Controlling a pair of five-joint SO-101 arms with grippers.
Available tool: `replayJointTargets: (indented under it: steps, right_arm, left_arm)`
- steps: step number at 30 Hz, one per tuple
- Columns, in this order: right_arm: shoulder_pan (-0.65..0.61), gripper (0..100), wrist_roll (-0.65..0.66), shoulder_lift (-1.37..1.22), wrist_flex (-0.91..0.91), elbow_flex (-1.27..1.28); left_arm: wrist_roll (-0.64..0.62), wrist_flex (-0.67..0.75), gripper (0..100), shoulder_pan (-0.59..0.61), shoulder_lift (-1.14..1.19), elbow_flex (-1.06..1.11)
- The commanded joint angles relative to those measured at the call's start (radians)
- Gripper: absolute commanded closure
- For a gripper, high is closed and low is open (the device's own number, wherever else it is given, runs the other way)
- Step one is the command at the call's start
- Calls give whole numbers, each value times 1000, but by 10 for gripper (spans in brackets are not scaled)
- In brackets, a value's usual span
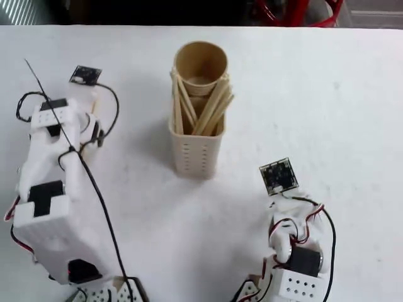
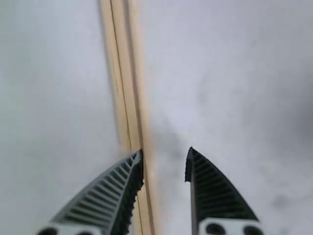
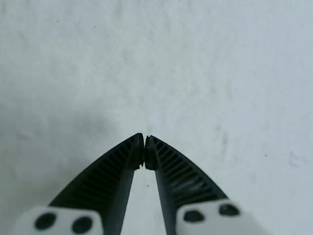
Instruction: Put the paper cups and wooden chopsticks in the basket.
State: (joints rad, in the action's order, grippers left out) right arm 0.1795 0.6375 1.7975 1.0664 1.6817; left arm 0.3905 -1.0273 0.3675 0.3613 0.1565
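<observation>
A cream perforated basket (image 1: 196,157) stands mid-table. It holds a tan paper cup (image 1: 200,63) and several wooden chopsticks (image 1: 211,110) leaning against it. In the left wrist view a pair of wooden chopsticks (image 2: 124,98) lies flat on the white table. My left gripper (image 2: 164,154) is open just above them, with the sticks running under the inner edge of one finger (image 2: 122,188). The left arm (image 1: 53,163) lies along the table's left side. My right gripper (image 3: 145,139) is shut on nothing above bare table, and its arm (image 1: 291,251) sits at the front right.
A black cable (image 1: 94,189) runs over the left arm toward the front edge. The white table (image 1: 327,94) stretches open to the right of the basket. Something red (image 1: 296,11) stands beyond the far edge.
</observation>
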Motion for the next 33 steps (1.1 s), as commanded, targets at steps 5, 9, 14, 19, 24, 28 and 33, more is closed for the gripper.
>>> replayJointTargets:
  steps: [5,9,14,19,24,28,33]
  right_arm:
    - [-4,981,0,7,-1,9]
    - [-4,981,0,7,-1,9]
    - [-4,981,0,7,-1,9]
    - [-4,981,0,7,-1,9]
    - [-4,981,0,7,-1,9]
    - [-4,981,0,7,-1,9]
    - [-4,981,0,7,-1,9]
  left_arm:
    - [-161,180,843,31,-4,-2]
    - [-169,241,843,85,5,35]
    - [-166,249,843,70,-1,48]
    - [-166,241,843,73,-7,46]
    - [-75,226,843,87,-64,44]
    - [31,173,843,88,-108,43]
    - [104,80,840,90,-93,3]
